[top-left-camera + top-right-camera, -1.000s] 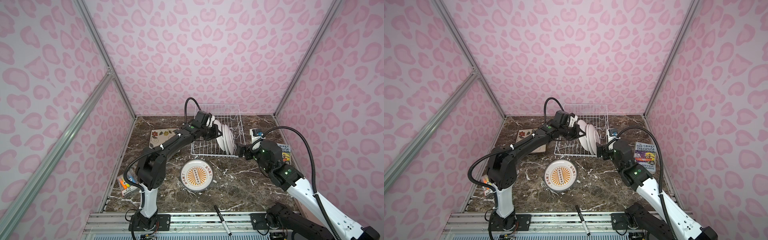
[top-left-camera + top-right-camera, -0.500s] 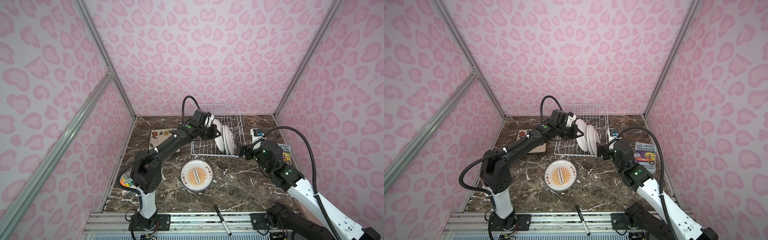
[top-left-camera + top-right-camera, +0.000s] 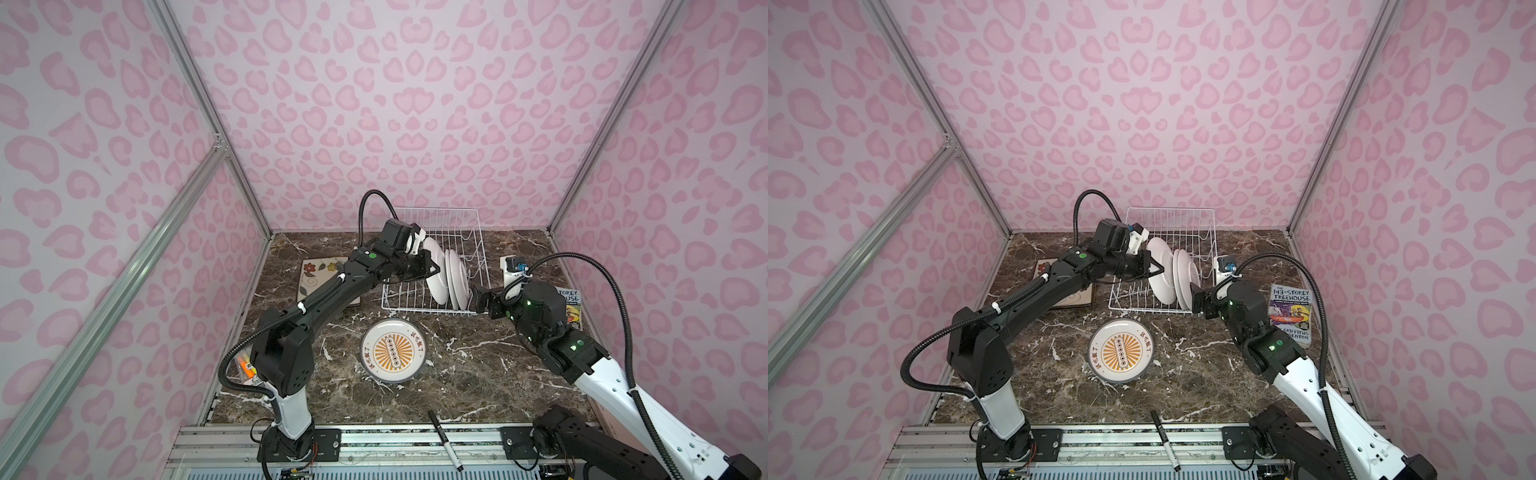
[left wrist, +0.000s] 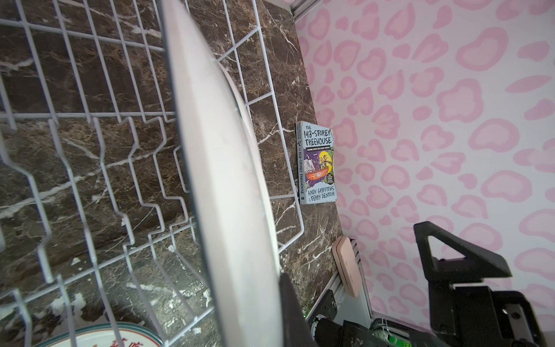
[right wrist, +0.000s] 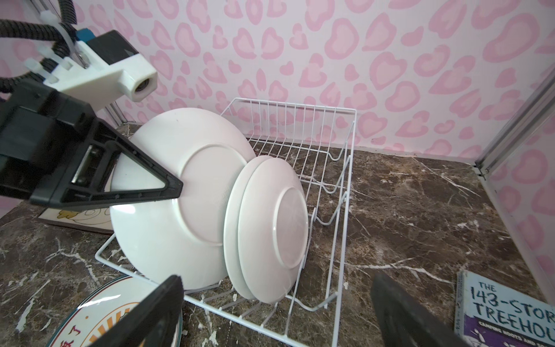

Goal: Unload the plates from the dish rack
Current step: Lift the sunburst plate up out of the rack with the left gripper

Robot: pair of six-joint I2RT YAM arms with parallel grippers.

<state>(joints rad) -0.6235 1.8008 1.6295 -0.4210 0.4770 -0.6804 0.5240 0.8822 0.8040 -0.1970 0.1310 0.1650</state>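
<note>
in both top views the left gripper [image 3: 435, 268] reaches into the dish rack [image 3: 440, 220] and pinches the rim of the big white plate [image 3: 437, 286], so it can lift it out. two smaller plates [image 3: 457, 279] stand in the rack just beside it. the sunburst plate [image 3: 392, 351] already lies flat on the table [image 3: 478, 374]. the left wrist view shows the big white plate edge-on. in the right wrist view the right gripper [image 5: 277, 282] hangs wide open by the rack, holding nothing.

Bright, diffuse light, faint shadows beneath the dish rack [image 3: 453, 232], soft sheen on the plates [image 5: 192, 192] inside it, nearest rim blurred, wide-angle bending at edges.
</note>
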